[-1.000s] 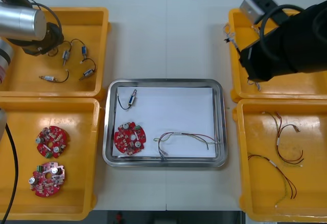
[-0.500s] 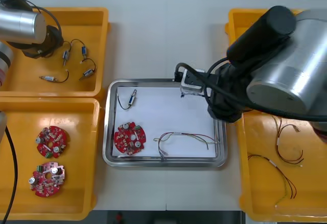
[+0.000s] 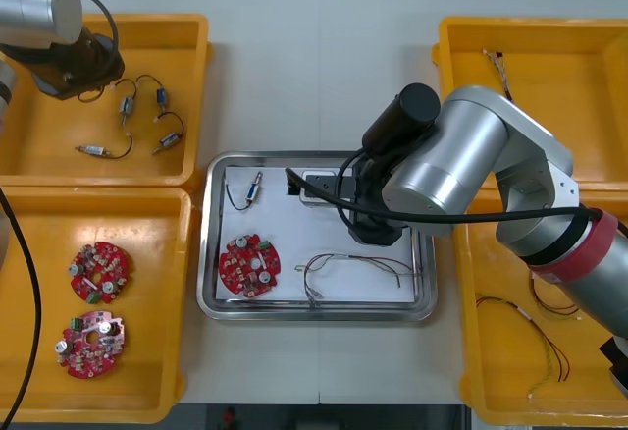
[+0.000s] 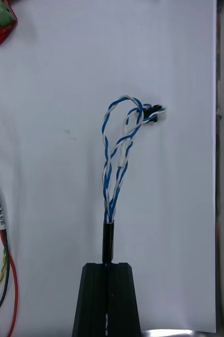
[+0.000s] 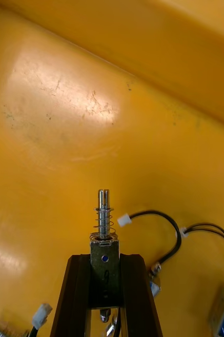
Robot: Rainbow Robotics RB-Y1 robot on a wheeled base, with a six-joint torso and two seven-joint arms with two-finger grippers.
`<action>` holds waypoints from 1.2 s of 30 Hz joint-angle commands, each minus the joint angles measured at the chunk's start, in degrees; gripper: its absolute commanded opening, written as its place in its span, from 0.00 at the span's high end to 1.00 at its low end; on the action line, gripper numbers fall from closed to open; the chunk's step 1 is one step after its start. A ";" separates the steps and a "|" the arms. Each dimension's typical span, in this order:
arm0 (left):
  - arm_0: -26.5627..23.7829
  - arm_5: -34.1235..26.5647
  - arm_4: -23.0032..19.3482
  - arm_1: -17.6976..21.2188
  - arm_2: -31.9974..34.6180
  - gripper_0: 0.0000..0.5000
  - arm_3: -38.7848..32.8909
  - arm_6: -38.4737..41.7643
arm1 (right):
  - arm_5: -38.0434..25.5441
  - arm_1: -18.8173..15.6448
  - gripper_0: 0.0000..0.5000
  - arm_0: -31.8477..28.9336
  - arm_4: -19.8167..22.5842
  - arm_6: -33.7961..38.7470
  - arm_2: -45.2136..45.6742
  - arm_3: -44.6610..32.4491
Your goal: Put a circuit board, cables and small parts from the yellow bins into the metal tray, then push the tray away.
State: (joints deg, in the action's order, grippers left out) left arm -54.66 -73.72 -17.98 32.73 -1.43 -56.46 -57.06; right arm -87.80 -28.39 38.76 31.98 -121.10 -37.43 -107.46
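Blue-white cable (image 4: pixel 111 202) clamped in right gripper (image 4: pixel 108 266), hanging over tray (image 3: pixel 204 253) white inside, toward its 12 o'clock. Left gripper (image 5: pixel 105 259) clamped on small metal part (image 5: pixel 104 209) inside yellow bin (image 3: pixel 147 21) at table's 10 o'clock.

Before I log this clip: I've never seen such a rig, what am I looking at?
A two-armed robot at a table. The wide picture looks down from above; the tall ones come from wrist cameras. Yellow bins flank a metal tray holding a circuit board, a red and yellow cable and a small part. The right end effector, over the tray, grips a blue and white cable. The left end effector, in the far left bin, grips a small metal part.
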 commanded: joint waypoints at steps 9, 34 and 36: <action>5.44 -17.16 -2.94 2.87 2.04 1.00 -20.71 -7.11 | 3.95 1.24 1.00 2.90 -4.20 -3.96 -3.97 3.49; 15.99 -33.77 -13.84 1.02 -2.53 1.00 -54.54 1.77 | -12.40 2.29 0.00 2.81 -7.37 -3.96 4.12 -4.07; 16.26 -34.21 -13.92 0.94 -3.41 1.00 -55.95 2.21 | -17.23 2.91 0.00 2.55 -7.46 -3.53 6.66 -6.18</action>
State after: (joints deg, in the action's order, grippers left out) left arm -39.62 -106.91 -31.30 33.12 -3.33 -108.53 -60.21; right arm -100.38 -27.51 39.93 24.55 -123.89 -35.89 -108.95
